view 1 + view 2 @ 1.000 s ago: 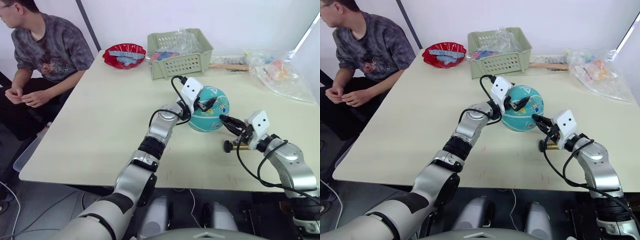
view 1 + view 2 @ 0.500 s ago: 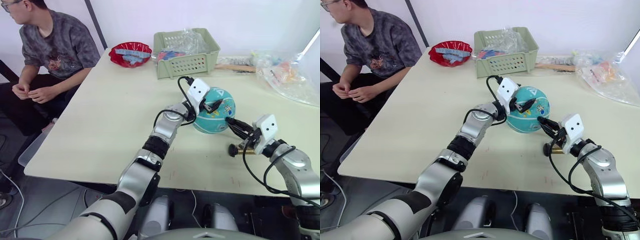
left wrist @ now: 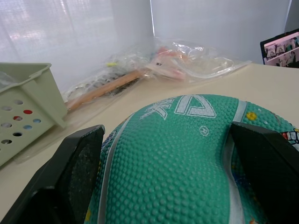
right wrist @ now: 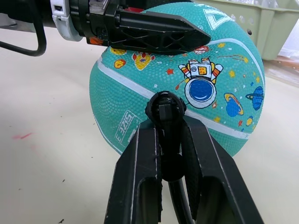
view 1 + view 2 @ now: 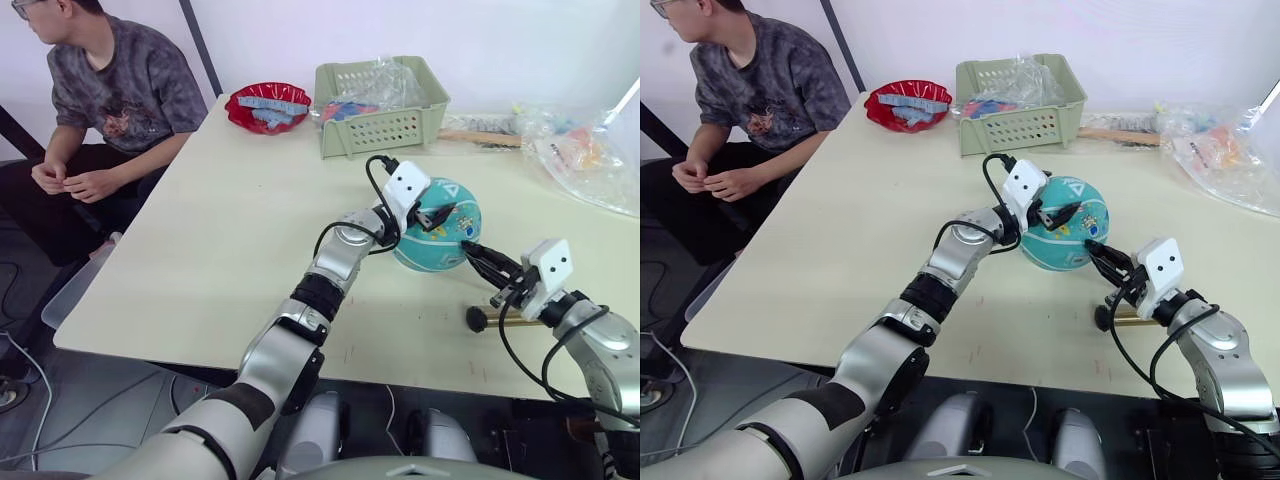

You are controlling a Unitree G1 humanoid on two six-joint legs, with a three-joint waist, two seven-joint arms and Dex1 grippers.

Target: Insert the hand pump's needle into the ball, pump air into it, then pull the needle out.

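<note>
Pincer state is unchanged: left pincer (image 3: 187,177) stays spread across the ball (image 5: 1066,237) on the surface (image 5: 840,230), right pincer (image 4: 163,140) stays clamped on the needle (image 4: 165,108) fitting up against it, with the needle already in

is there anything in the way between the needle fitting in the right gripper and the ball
Nothing visible blocks it. The right gripper holds the needle fitting pointed at the ball and up against it, with the needle in. The left gripper straddles the ball higher up, off that line.
</note>
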